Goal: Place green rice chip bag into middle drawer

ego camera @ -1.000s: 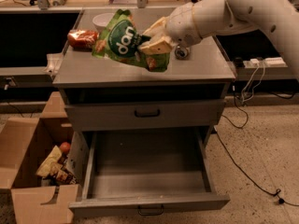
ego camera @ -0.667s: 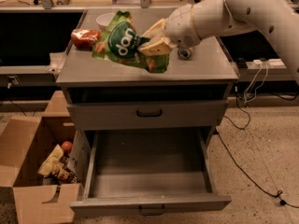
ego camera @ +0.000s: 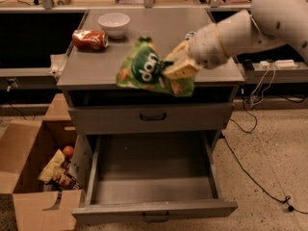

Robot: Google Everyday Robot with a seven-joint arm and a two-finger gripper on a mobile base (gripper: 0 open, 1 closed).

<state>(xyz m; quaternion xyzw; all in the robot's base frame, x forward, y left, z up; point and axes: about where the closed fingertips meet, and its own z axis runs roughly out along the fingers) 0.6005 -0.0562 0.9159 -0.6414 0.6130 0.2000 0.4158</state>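
Note:
The green rice chip bag (ego camera: 147,71) is crinkly bright green with a dark round logo and white letters. It hangs in the air over the front edge of the cabinet top, above the drawers. My gripper (ego camera: 177,67) is shut on the bag's right side, reaching in from the right on a white arm. The middle drawer (ego camera: 154,209) is pulled wide open below, its grey tray bare, with a small dark handle on its front. The upper handled drawer (ego camera: 153,117) above it is closed.
A red-brown can (ego camera: 90,39) lies on its side at the back left of the cabinet top (ego camera: 96,71), next to a white bowl (ego camera: 114,23). An open cardboard box (ego camera: 36,177) with snacks stands on the floor at the left. Cables run on the floor at the right.
My gripper has carried the bag forward and down from over the cabinet top's middle to its front edge. The can and bowl now show clear of the bag.

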